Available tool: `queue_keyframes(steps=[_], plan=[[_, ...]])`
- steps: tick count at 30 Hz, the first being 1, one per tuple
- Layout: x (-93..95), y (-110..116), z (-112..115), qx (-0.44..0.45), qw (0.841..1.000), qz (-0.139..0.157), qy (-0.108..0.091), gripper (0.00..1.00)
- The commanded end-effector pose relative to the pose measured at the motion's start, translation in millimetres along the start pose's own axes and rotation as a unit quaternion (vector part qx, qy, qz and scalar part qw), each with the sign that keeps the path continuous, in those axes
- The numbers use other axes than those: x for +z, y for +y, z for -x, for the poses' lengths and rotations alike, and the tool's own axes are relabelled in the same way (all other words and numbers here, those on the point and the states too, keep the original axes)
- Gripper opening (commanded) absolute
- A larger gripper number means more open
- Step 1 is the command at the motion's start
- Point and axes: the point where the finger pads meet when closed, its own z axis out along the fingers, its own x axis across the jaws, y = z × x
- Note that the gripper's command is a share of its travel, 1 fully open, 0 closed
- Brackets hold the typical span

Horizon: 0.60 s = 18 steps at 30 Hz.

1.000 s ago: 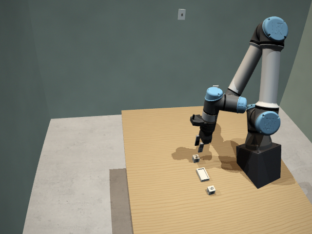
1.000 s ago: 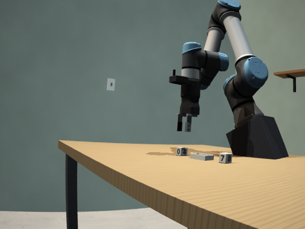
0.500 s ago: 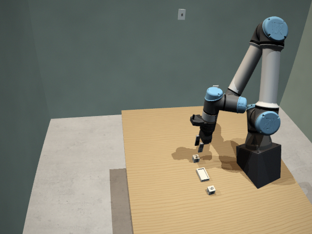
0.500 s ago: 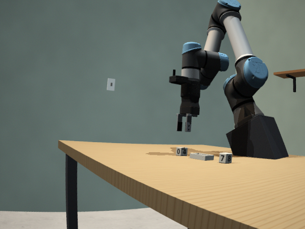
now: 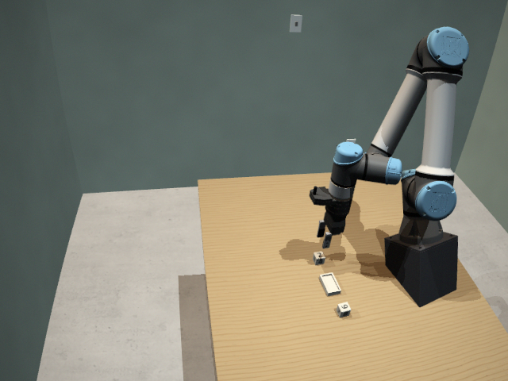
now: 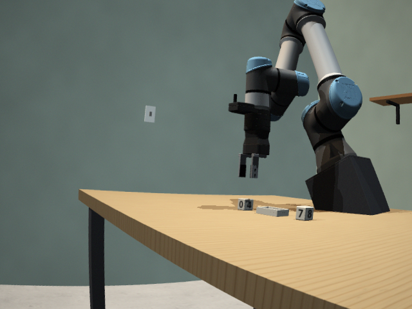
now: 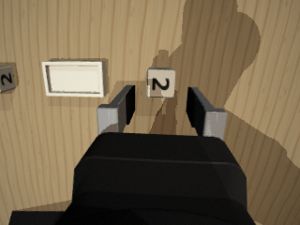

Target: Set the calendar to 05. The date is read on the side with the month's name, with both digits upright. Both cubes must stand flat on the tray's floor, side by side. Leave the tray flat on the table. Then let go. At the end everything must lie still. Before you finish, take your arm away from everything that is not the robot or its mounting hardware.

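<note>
Overhead, arm (image 5: 342,174) (image 6: 257,81) bent downward | fingers (image 5: 327,240) (image 6: 253,166) open, pointing down | above cube (image 5: 318,257) (image 6: 245,204) (image 7: 160,83), apart

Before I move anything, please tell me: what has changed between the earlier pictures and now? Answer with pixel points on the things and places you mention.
Nothing has visibly changed: nothing moved, and nothing was taken hold of or let go. The pincer (image 5: 323,241) (image 6: 248,176) (image 7: 160,98) stays open above the 0/4 cube (image 5: 319,258) (image 6: 245,204) (image 7: 160,82); the tray (image 5: 330,283) (image 6: 268,212) (image 7: 73,79) and the 7/8 cube (image 5: 344,309) (image 6: 304,213) (image 7: 6,79) lie as they were.
</note>
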Motion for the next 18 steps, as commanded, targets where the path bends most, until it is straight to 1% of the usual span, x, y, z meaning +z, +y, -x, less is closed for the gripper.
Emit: queue_keyframes(steps=[1, 18], plan=[[0.6, -0.3, -0.1, 0.0, 1.0, 0.0, 0.0, 0.9], [15.8, -0.5, 0.1, 0.0, 1.0, 0.0, 0.0, 0.9]])
